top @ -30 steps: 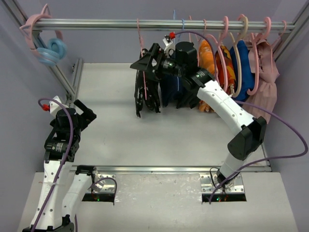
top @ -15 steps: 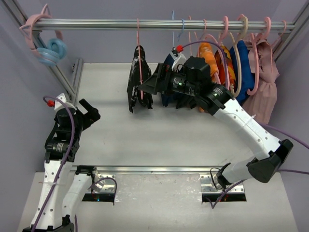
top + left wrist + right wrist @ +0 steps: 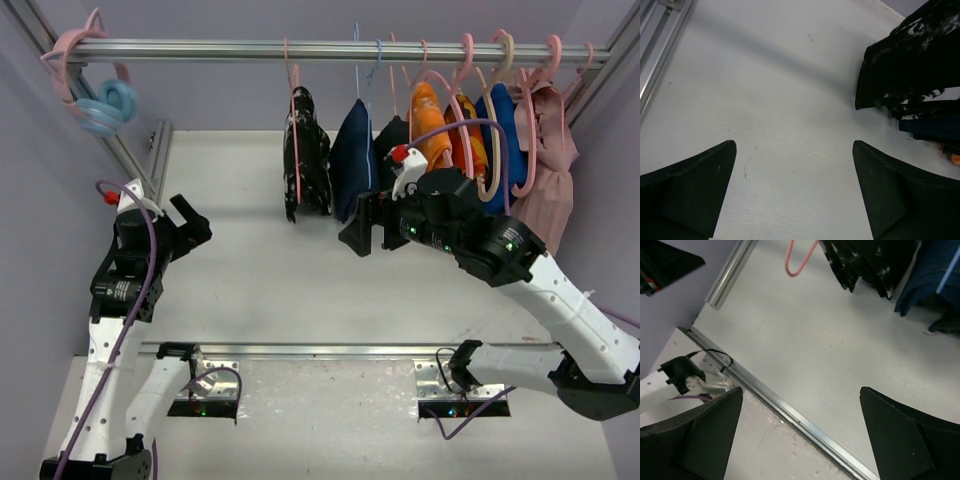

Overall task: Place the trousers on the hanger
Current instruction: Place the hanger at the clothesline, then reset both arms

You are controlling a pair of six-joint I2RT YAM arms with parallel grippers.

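White desk (image 3: 250,270) under metal rail (image 3: 200,48), lilac walls behind. Your black fabric trousers with white splatter marks (image 3: 308,155) hang from rail on thin pink wire hanger (image 3: 295,150), apart from both jaws: ahead and to right of left jaws, ahead and above right jaws. Plain navy garment (image 3: 352,150) hangs just beside trousers, on side nearer right jaws. Left jaws spread wide, nothing between them. Right jaws spread wide too, nothing between them, desk below.

The white bench (image 3: 250,285) is a faintly ribbed sheet with small dark specks (image 3: 811,36). A near rail (image 3: 330,349) edges it, base-side of the right pincer (image 3: 357,235); a side rail (image 3: 152,170) runs left of the left pincer (image 3: 190,222).
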